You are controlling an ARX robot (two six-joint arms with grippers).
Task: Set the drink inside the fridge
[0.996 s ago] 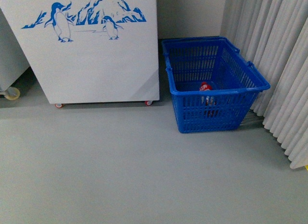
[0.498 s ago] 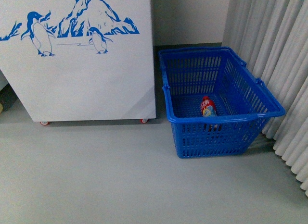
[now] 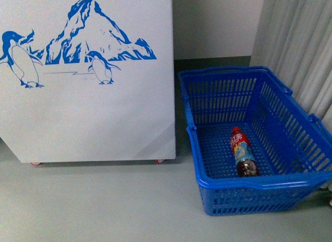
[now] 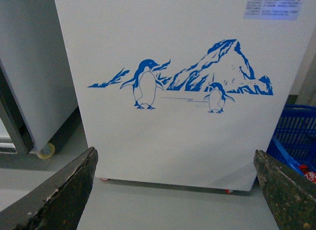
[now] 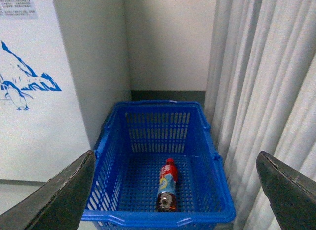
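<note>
Comparing this with a moment ago, I am seeing the fridge (image 3: 88,76) and the blue basket (image 3: 259,184) filling more of the front view and sitting lower in it. The drink (image 3: 243,152), which was showing mostly its red cap over the near rim, is now showing along its whole length.

The drink is lying on its side on the basket's floor, with its cap pointing at the basket's far wall and its dark base toward the near rim. Its label is showing red, white and blue, but the writing on it is too small for me to read. A pale sticker (image 4: 271,5) of fine print is sitting high on the fridge front and is also unreadable. Below it, blue penguins and a mountain (image 3: 78,44) are showing.

The basket is standing on the grey floor (image 3: 104,205) just beside the fridge's right side. A white curtain (image 3: 301,39) is hanging close on its other side. The basket's near wall is standing between me and the drink. A grey-white cabinet (image 4: 29,67) on a beige caster (image 4: 47,151) is standing left of the fridge.

I am holding my left gripper (image 4: 174,155) with its fingers spread wide and gripping nothing, facing the fridge. My right gripper (image 5: 175,155) is likewise spread and empty, facing the basket.
</note>
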